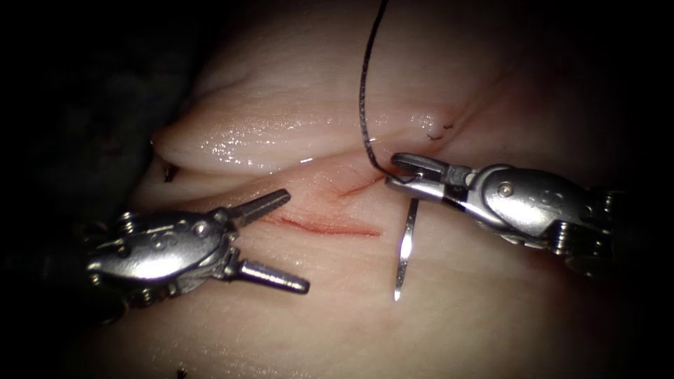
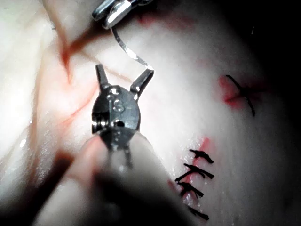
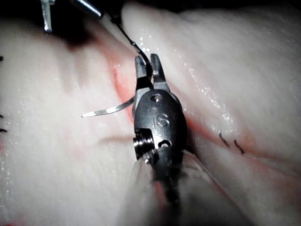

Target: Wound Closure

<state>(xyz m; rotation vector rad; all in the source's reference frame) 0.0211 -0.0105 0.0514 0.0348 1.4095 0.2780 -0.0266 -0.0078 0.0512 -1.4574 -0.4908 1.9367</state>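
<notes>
Overhead endoscope, two close wrist views

Tissue [image 1: 491, 309] is the carrying surface: pale, glistening, folded into a ridge above the cut [image 1: 330, 226]. Red fluid [image 1: 316, 226] lines the cut. Short cut ends of thread [image 1: 439, 133] lie on it beyond the ridge.
</notes>
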